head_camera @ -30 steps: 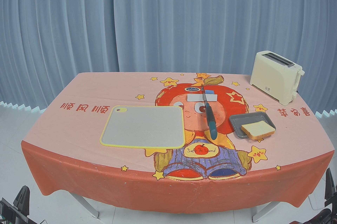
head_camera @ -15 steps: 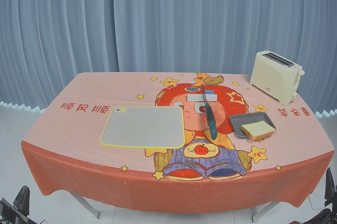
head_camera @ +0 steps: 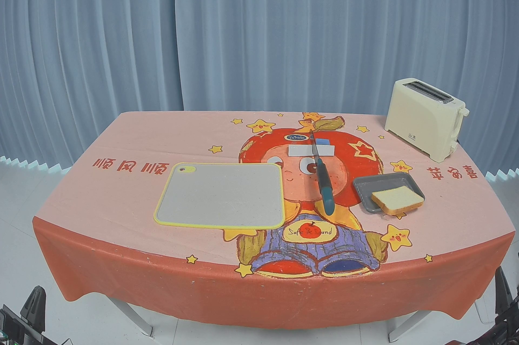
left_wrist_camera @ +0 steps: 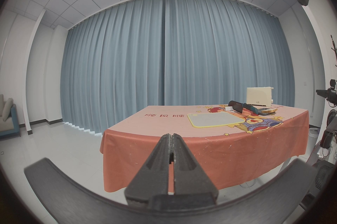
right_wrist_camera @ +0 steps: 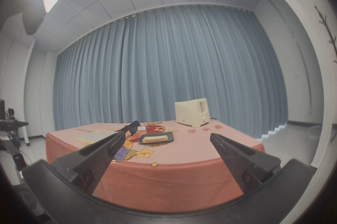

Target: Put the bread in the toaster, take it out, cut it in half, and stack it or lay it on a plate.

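Zero steps done; bread (head_camera: 397, 199) on plate (head_camera: 373, 181), counter's (head_camera: 135, 146) right edge. Right end effector (right_wrist_camera: 173, 131) spread, left end effector (left_wrist_camera: 172, 137) pressed together; you grab bread next.

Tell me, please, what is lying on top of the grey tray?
One slice of bread lies on the tray, over its near right corner. The part of the tray under the bread is covered and cannot be seen.

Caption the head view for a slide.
Bread slice on a grey tray, knife between tray and cutting board, toaster farther back on the right.
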